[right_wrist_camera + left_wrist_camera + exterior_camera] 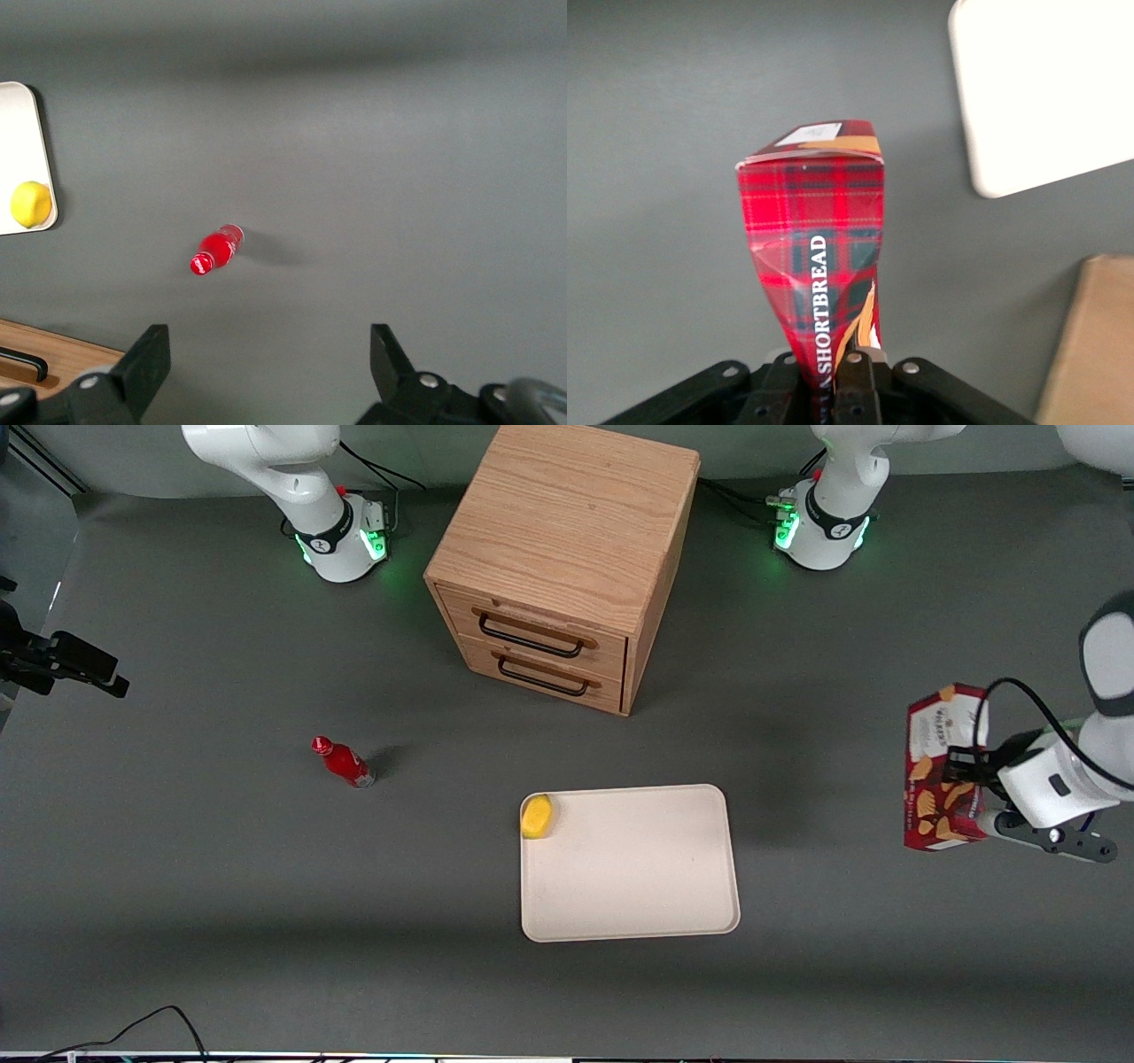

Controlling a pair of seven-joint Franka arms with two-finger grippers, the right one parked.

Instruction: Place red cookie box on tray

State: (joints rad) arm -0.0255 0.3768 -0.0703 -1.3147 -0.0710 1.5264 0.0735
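The red cookie box [937, 771] is a dark-red carton with cookie pictures, held up off the table toward the working arm's end. My left gripper [967, 781] is shut on it, squeezing its tartan side in the left wrist view [815, 266], where the carton is pinched flat between the fingers [855, 382]. The cream-white tray [638, 877] lies flat on the table, toward the middle and apart from the box; its corner shows in the left wrist view [1045, 88].
A yellow lemon [537, 816] sits in one corner of the tray. A wooden drawer cabinet [558, 567] stands farther from the front camera than the tray. A small red bottle [343, 762] stands toward the parked arm's end.
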